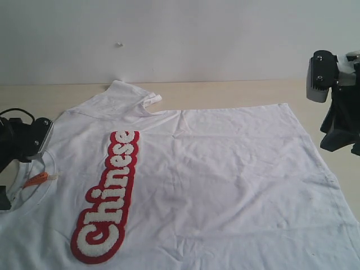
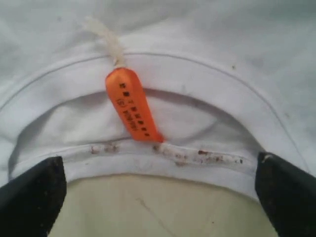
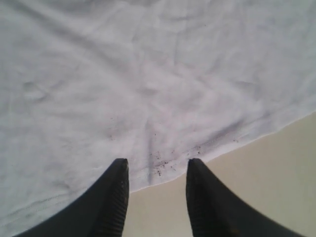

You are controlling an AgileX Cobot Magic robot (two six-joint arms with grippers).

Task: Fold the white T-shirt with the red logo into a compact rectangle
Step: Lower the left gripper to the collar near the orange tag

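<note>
The white T-shirt [image 1: 225,180] lies spread flat on the table, collar to the left and hem to the right. The red logo [image 1: 107,197] runs across its chest. My left gripper [image 1: 7,194] hovers at the collar [image 2: 207,79], open, its fingers [image 2: 29,197] wide apart on either side of the neck opening, below the orange tag [image 2: 131,106]. My right gripper [image 1: 340,138] hangs above the right side. In the right wrist view it [image 3: 158,165] is open over the shirt's hem edge [image 3: 232,143], with nothing between the fingers [image 3: 111,197].
The beige table [image 1: 236,93] shows behind the shirt and through the neck opening [image 2: 158,207]. One sleeve [image 1: 129,95] lies bunched at the back left. A white wall stands behind the table.
</note>
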